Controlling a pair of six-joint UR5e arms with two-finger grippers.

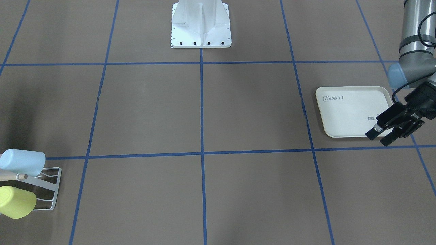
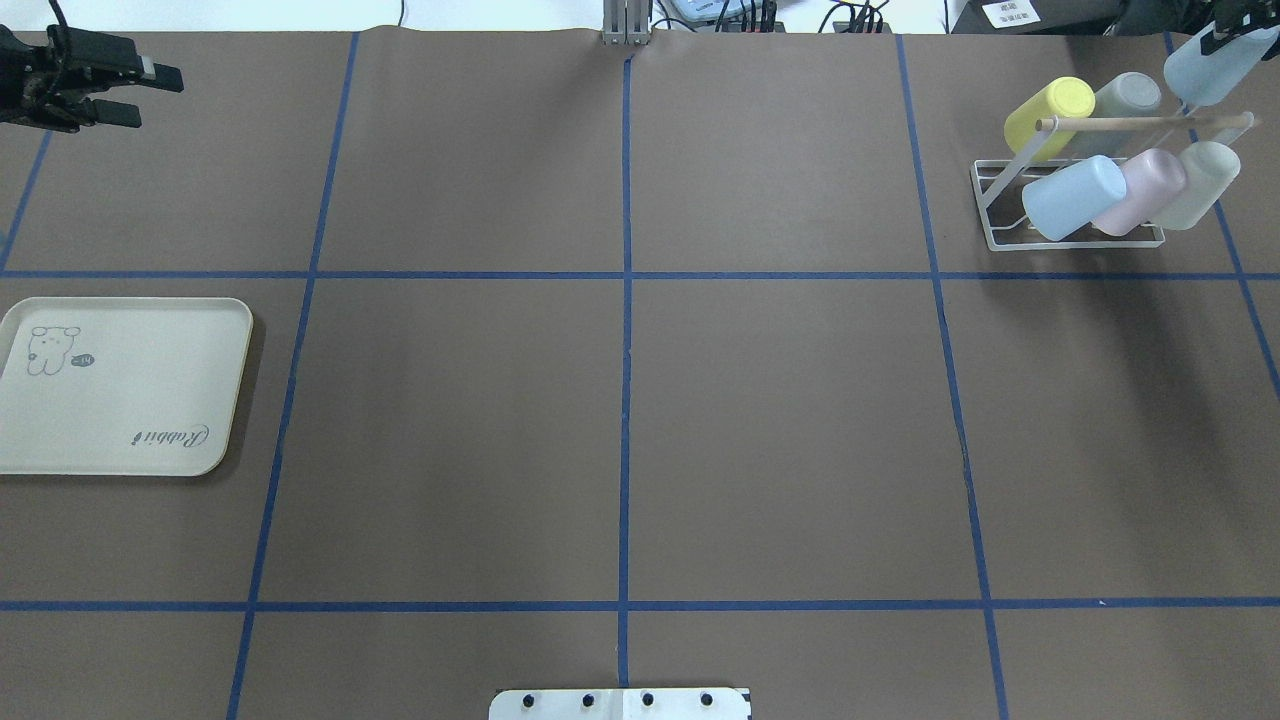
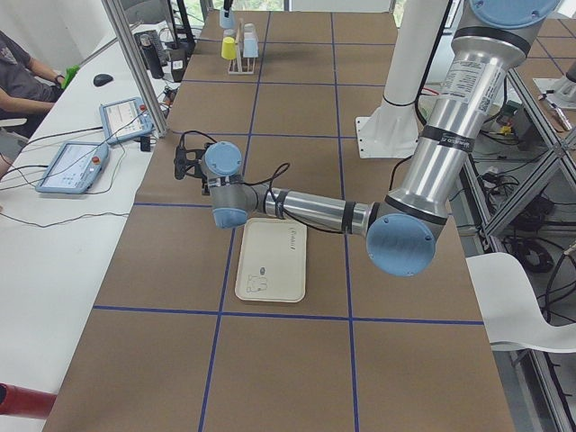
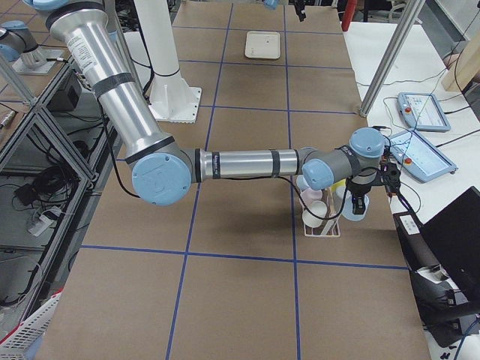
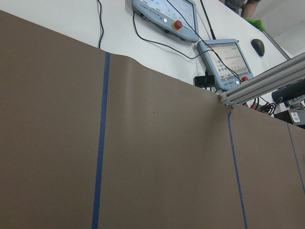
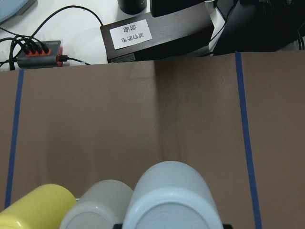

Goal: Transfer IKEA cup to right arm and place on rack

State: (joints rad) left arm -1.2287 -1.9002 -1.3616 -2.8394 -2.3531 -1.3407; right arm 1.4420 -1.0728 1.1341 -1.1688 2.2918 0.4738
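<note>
My right gripper is shut on a light-blue IKEA cup, which hangs tilted just above the back right end of the rack. In the right wrist view the cup fills the bottom centre, to the right of a yellow cup and a grey cup. The white wire rack with its wooden rod holds several cups: yellow, grey, light blue, pink and pale green. My left gripper is open and holds nothing, at the far left of the table. The front-facing view shows it beside the tray.
A cream rabbit-print tray lies at the table's left side, bare. The robot's white base stands at the near middle edge. Teach pendants and cables lie on the white bench beyond the table, where a person sits.
</note>
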